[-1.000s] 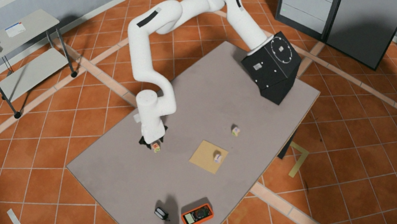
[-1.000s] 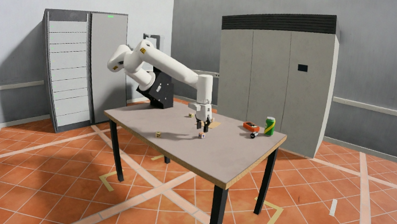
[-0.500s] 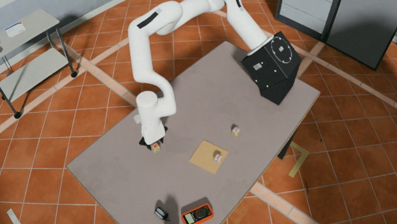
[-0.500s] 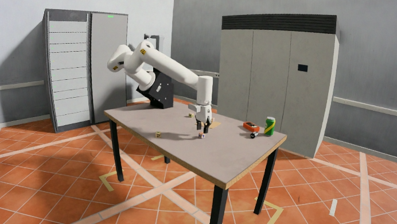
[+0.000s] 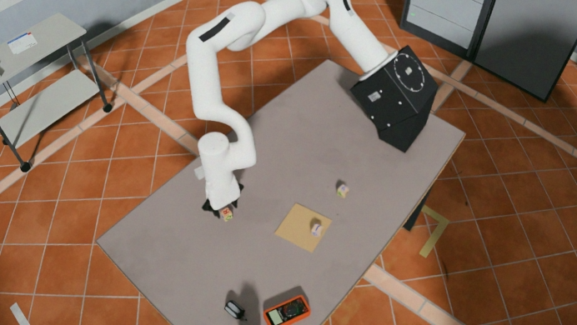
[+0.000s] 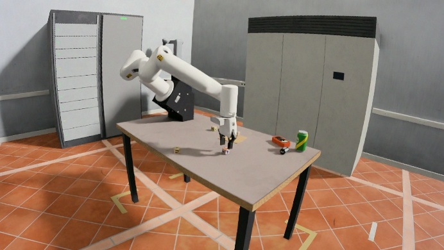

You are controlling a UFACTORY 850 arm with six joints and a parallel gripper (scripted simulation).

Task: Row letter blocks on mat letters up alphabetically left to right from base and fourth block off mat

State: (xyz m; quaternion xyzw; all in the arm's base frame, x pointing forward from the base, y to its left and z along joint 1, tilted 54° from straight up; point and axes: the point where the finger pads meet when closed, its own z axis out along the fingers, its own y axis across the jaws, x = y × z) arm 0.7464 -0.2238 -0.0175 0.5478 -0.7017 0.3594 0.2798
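My gripper [image 5: 220, 206] [image 6: 226, 145] is open and points down, just above a block with a red letter on top [image 5: 227, 214] [image 6: 225, 151] that rests on the table left of the mat. The tan mat [image 5: 303, 227] [image 6: 240, 139] carries one block with a blue mark [image 5: 316, 228] near its right corner. A block with a green letter [image 5: 343, 191] [image 6: 213, 128] stands off the mat, toward the robot's base. A fourth block [image 6: 176, 150] lies near the table's long edge; the arm hides it in the overhead view.
An orange multimeter [image 5: 287, 312] [image 6: 280, 141], a small black device [image 5: 234, 309] [image 6: 283, 150] and a green can [image 6: 301, 140] stand at the table end far from the base. The black base box [image 5: 393, 97] sits at the other end.
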